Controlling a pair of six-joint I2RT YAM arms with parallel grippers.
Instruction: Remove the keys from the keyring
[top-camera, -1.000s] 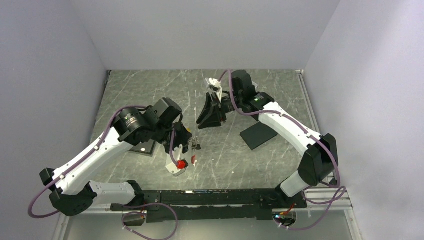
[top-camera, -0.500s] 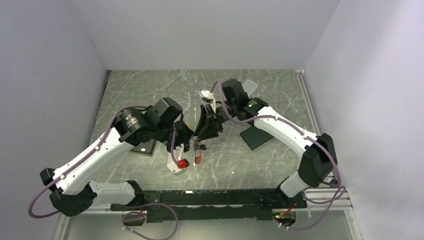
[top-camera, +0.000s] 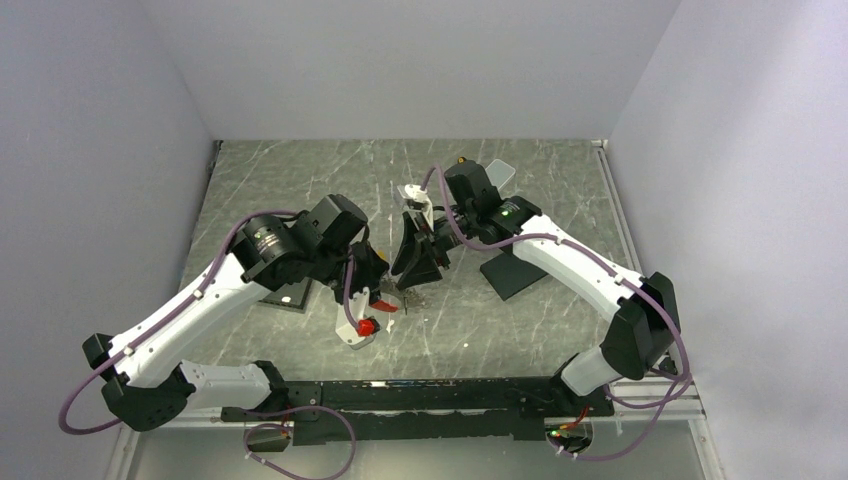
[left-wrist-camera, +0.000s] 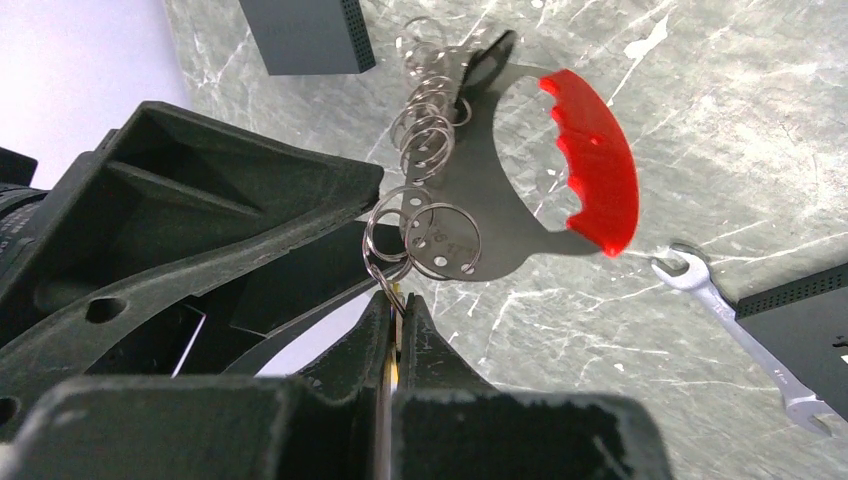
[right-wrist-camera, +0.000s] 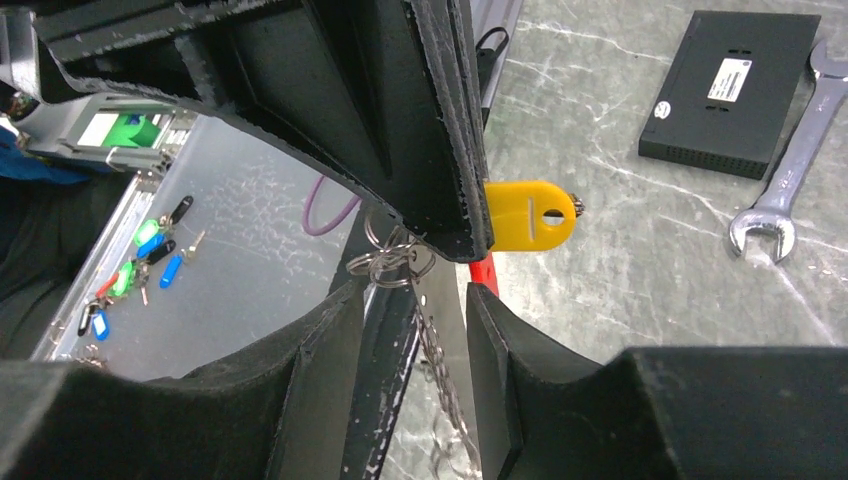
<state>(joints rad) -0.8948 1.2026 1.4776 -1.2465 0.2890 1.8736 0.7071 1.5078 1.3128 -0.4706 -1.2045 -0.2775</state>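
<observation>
**Left gripper** (left-wrist-camera: 396, 300): clenched on a thin yellow key (right-wrist-camera: 525, 215). The left wrist view shows only the key's edge between the closed fingers. The right wrist view shows its flat slotted head sticking out to the right.

**Keyring** (right-wrist-camera: 392, 262): a cluster of thin wire rings just beside the left fingertips, joined to the key and held up off the bench (top-camera: 300, 180). In the top view it sits centre frame, between the two grippers.

**Attached to the rings:**
- A chain (left-wrist-camera: 428, 130) of small linked rings, running toward the top of the left wrist view.
- A flat grey plate (left-wrist-camera: 500, 200) with a big round cut-out.
- A red curved strip (left-wrist-camera: 595, 165) along the plate's right edge (ribbed on its inner side).

**Right gripper** (right-wrist-camera: 415, 300): jaws parted and held right at the rings. The chain hangs in the gap between its fingers. Whether either finger touches it cannot be told.

**Wrench** (left-wrist-camera: 745, 335): silver and open-ended, lying flat on the bench at the lower right of the left wrist view.

**Black box** (right-wrist-camera: 745, 90): carries a white label and lies just beside the wrench, at the upper right of the right wrist view.

**Second box** (left-wrist-camera: 305, 35): dark, at the top of the left wrist view and partly under the right arm in the top view.

**Coloured tags** (right-wrist-camera: 150, 245): green and blue, lying on a grey surface at the left of the right wrist view.
</observation>
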